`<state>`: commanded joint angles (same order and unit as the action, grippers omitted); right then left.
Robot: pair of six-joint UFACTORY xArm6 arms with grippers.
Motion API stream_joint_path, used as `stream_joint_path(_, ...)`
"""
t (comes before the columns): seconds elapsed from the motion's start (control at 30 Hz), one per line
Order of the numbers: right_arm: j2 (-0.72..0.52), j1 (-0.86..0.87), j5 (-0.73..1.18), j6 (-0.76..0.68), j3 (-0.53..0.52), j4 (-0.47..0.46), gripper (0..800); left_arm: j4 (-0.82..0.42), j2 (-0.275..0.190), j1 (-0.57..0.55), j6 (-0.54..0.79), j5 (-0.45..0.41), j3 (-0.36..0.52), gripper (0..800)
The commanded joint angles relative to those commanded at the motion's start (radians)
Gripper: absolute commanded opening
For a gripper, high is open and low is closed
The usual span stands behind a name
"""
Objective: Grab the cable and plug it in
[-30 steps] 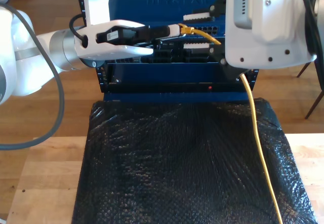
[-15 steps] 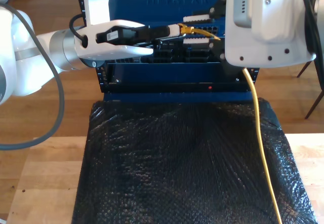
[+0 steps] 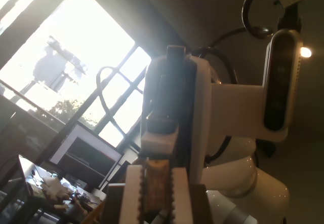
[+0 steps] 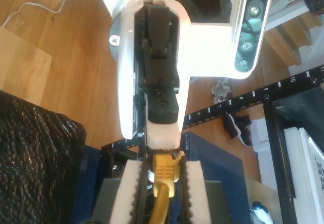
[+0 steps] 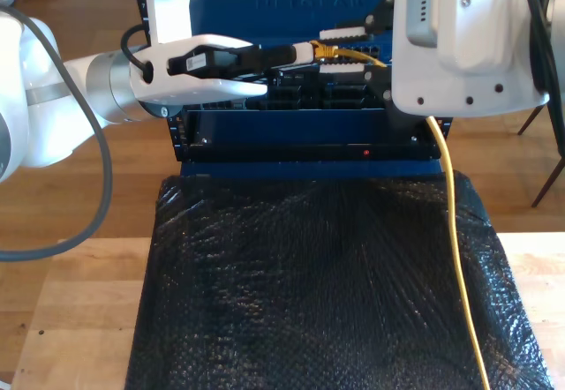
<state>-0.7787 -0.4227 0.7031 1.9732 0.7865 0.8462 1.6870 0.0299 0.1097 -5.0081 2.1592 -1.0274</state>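
Pincer check: my first pincer (image 5: pixel 305 52) pressed together on the plug (image 5: pixel 324 51) of the cable (image 5: pixel 450 231), just in front of the rack (image 5: pixel 309 134), level with its upper ports (image 5: pixel 353 53). My second pincer (image 5: pixel 349 51) apparently spread, toothed pads (image 4: pixel 131 193) flanking the plug without a clear squeeze.

Rest of the cable bending down past the rack's front and trailing across the sheet (image 5: pixel 309 275) below it.

Likely trouble:
- plug meeting a port tilted or off-centre and jamming, given a grip on a small, smooth body
- slack snagging behind my second pincer and tugging the plug askew
- pincers bumping, being so near each other at the rack

Textures: yellow, thin, pliant cable; hard moulded plug; blue and black sheet-metal rack; crinkled, glossy black sheet; white ridged pads.
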Motion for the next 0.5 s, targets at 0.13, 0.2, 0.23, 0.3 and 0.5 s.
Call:
stream_joint_path(0.13,0.0,0.0,0.0,0.0,0.0,0.0,179,0.0,0.0,0.0,-0.002,0.0,-0.002,17)
stream_joint_path(0.2,0.0,0.0,0.0,0.0,0.0,0.0,179,-0.002,0.0,0.0,-0.002,0.0,-0.002,16)
stream_joint_path(0.23,0.0,0.0,0.0,0.0,0.0,0.0,179,-0.003,0.0,0.0,-0.002,-0.002,-0.002,16)
stream_joint_path(0.3,0.0,-0.003,0.002,0.0,0.0,0.0,179,-0.003,0.0,0.0,-0.002,-0.002,-0.002,16)
stream_joint_path(0.5,0.0,-0.015,0.0,0.0,0.0,0.0,173,-0.003,0.0,0.0,0.0,-0.002,-0.002,16)
